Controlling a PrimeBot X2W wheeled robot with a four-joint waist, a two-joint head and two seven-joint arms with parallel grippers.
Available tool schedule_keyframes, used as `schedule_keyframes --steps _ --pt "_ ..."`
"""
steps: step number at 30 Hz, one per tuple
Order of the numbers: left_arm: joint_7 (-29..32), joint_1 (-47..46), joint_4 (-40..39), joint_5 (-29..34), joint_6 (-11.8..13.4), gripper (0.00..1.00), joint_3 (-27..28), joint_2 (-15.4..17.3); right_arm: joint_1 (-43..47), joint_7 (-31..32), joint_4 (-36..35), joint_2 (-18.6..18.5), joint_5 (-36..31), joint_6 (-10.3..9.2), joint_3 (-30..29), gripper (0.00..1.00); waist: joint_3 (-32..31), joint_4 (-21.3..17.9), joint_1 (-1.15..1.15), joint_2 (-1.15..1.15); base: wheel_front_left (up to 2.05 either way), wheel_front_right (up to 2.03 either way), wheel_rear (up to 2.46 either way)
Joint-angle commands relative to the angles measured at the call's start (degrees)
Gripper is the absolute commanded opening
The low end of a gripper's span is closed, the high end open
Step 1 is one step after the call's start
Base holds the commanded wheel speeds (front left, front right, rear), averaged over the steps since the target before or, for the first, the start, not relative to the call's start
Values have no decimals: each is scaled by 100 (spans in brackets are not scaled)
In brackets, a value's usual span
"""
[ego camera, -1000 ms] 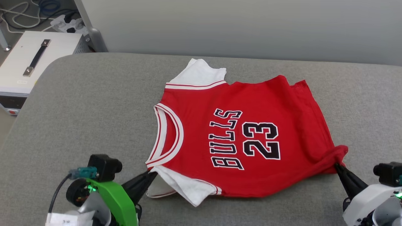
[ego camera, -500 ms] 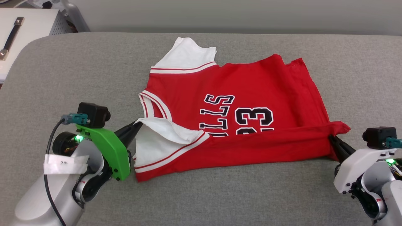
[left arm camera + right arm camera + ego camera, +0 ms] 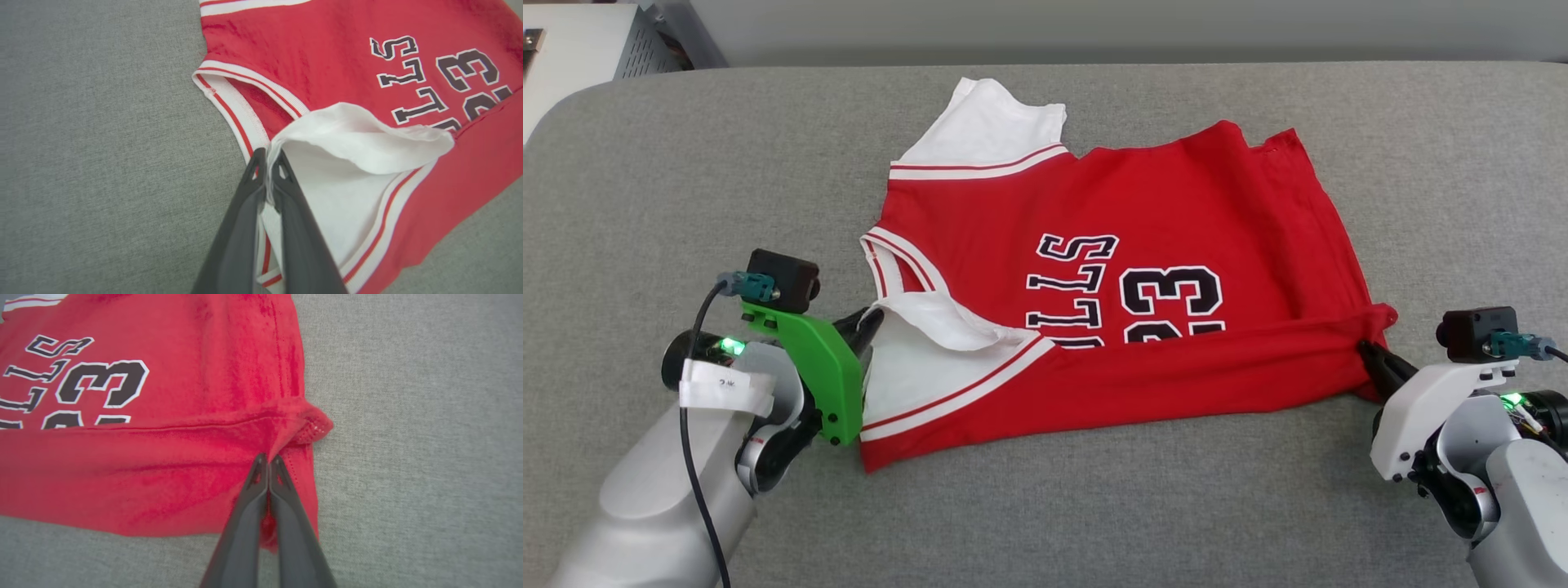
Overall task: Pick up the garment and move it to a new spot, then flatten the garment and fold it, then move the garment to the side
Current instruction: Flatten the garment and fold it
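Nearest you, your left gripper [image 3: 870,320] pinches the near white sleeve [image 3: 915,367] and your right gripper [image 3: 1368,351] is clamped on the red hem corner [image 3: 1376,318], doubling the near edge of the T-shirt [image 3: 1143,204] over its chest print [image 3: 1127,286] on the grey padded surface [image 3: 686,180]. The fold is laid down, I judge; next, let go of both corners together.

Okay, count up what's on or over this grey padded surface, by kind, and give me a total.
Red thin-fabric T-shirt with white sleeves: 1
Dark two-fingered grippers: 2, the left gripper and the right gripper, each pinching the T-shirt's edge
Total: 3
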Motion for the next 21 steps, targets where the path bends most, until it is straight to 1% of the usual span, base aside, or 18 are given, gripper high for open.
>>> schedule_keyframes --steps 1,5,9,10,11,12,14,17,21 --pt "-99 -128 110 70 -1 100 -12 -75 -110 -52 65 24 -64 -9 -19 100 -36 17 0 0 0 0 0" --pt "-420 -113 395 53 69 100 46 -266 -122 -170 129 41 -80 -9 38 100 -178 62 0 0 0 0 0" --pt "-777 -5 470 -103 128 100 203 -455 -72 -284 11 -79 -222 -9 155 100 -378 115 0 0 0 0 0" --pt "-1027 133 379 -219 260 100 357 -534 12 -245 -176 -119 -218 -9 111 100 -562 154 0 0 0 0 0" --pt "-1088 186 331 -242 295 100 388 -545 45 -241 -249 -151 -254 -9 86 100 -614 167 0 0 0 0 0" --pt "-1294 440 44 -350 446 100 519 -572 239 -199 -547 -211 -336 -9 -61 100 -771 214 0 0 0 0 0" --pt "-1385 656 -221 -423 567 100 594 -572 415 -111 -784 -240 -365 -9 -145 100 -830 237 0 0 0 0 0" --pt "-1423 1030 -655 -501 793 100 652 -545 697 55 -1162 -296 -493 -9 -233 100 -870 259 0 0 0 0 0" --pt "-1305 1556 -1254 -524 1150 100 611 -456 1093 389 -1677 -267 -640 -9 -409 100 -894 262 0 0 0 0 0"
